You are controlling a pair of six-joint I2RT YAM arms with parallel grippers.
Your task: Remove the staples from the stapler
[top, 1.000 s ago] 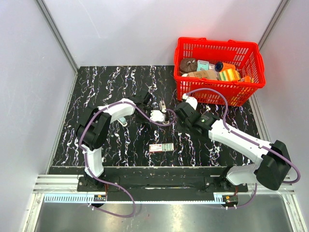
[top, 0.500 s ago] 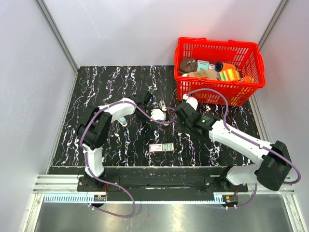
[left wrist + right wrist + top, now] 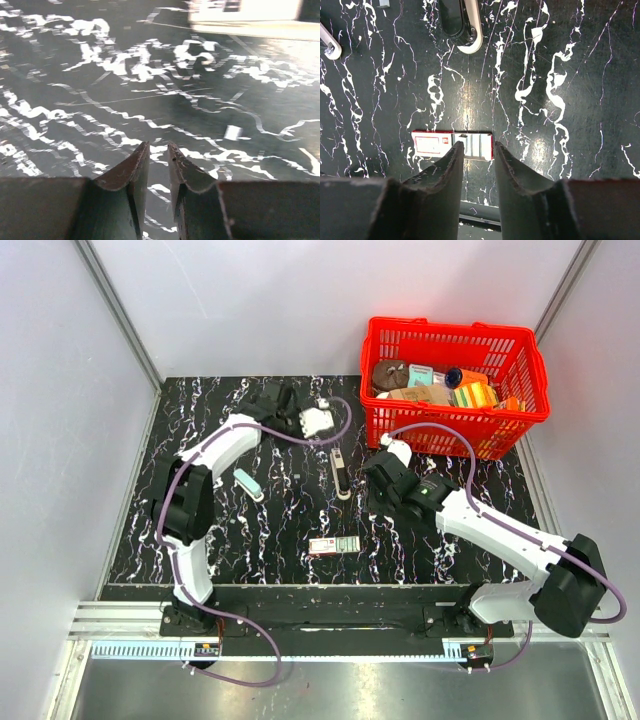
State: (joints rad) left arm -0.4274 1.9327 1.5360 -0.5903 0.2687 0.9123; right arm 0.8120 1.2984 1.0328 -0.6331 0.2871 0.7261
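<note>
The stapler (image 3: 340,472) is a slim dark bar with a pale edge, lying flat on the marbled black table with nothing touching it. Its near end also shows at the top of the right wrist view (image 3: 456,21). My left gripper (image 3: 321,418) hovers behind the stapler near the table's back. Its jaws stand a little apart over bare table (image 3: 158,146) with nothing between them. My right gripper (image 3: 379,497) hangs to the right of the stapler, open and empty (image 3: 478,145). It is high above the flat red-and-white staple box (image 3: 451,145).
The staple box (image 3: 334,545) lies near the table's front edge. A red basket (image 3: 455,385) full of assorted items stands at the back right. A small pale blue item (image 3: 248,484) lies left of the stapler. Grey walls close in the table on both sides.
My left gripper has let go of the stapler and pulled back toward the rear of the table. The stapler now lies flat on the table. The right arm has barely shifted.
</note>
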